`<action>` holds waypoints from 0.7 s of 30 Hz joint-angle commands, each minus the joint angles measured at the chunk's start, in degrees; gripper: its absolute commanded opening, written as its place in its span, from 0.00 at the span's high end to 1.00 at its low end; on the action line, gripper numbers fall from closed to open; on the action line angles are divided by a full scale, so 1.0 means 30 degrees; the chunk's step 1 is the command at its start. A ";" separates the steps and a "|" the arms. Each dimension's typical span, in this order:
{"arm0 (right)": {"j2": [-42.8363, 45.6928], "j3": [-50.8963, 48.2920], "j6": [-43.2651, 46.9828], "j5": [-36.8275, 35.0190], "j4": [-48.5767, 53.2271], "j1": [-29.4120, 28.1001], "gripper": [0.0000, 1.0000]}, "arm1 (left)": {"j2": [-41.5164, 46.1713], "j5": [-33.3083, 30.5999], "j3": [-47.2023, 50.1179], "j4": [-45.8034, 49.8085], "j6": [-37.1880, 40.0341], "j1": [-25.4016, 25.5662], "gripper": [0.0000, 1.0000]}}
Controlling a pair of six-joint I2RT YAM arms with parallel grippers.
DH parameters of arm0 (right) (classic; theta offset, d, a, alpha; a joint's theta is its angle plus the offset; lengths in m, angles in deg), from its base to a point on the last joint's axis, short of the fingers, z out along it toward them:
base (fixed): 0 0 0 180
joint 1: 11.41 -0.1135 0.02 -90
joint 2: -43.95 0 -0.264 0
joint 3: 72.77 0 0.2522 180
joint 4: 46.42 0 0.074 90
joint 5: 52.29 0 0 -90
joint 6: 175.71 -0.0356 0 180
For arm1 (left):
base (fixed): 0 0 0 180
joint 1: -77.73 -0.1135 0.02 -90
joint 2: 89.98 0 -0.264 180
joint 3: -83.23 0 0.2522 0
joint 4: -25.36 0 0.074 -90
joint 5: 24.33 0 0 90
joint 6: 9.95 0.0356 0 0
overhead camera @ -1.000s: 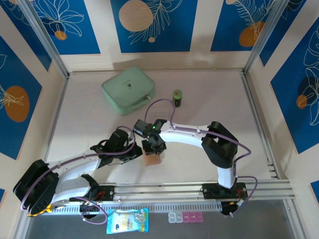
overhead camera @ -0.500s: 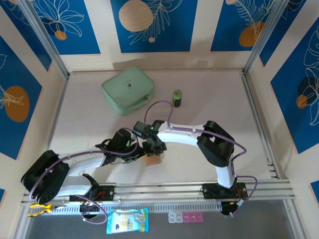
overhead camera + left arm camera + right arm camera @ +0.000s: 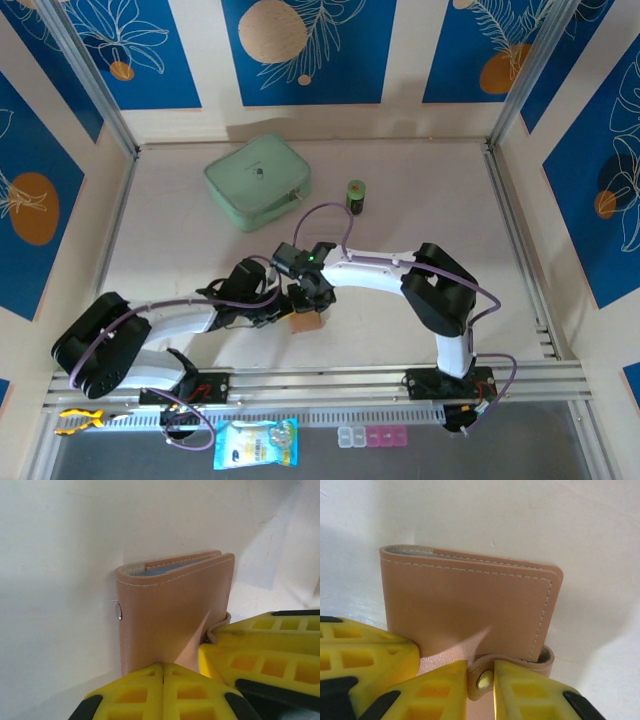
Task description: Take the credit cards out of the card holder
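The card holder (image 3: pixel 304 323), a tan leather bifold, is on the table between both arms. In the left wrist view it (image 3: pixel 175 615) stands closed, and a thin blue edge of the credit cards (image 3: pixel 165 569) shows between the flaps at the top. My left gripper (image 3: pixel 163 672) is shut against its face. In the right wrist view my right gripper (image 3: pixel 481 680) straddles the holder's snap tab (image 3: pixel 482 680), which wraps round the side of the holder (image 3: pixel 470 605). The left gripper's yellow fingers (image 3: pixel 365 660) sit beside it.
A mint-green zip case (image 3: pixel 256 182) lies at the back left, with a small green jar (image 3: pixel 355 195) to its right. A snack packet (image 3: pixel 256 443) and a pill box (image 3: pixel 372 436) lie in front of the base rail (image 3: pixel 400 380).
The right gripper's fingers have narrowed around the snap tab. Both arms shifted slightly, and the holder has stayed in place in the top view.
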 commanded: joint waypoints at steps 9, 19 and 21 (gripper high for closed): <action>0.1587 -0.2165 -0.0406 0.0812 -0.1208 0.0833 0.83 | -0.0861 -0.0161 0.0006 0.1787 0.0730 -0.0051 1.00; 0.3066 -0.2224 -0.0275 -0.0405 -0.0239 0.1223 0.76 | -0.0546 -0.0322 -0.0365 0.2439 0.0926 -0.0050 1.00; 0.3082 -0.2239 -0.0192 -0.0409 -0.0064 0.1298 0.76 | -0.0383 -0.0324 -0.0406 0.2567 0.0967 -0.0028 1.00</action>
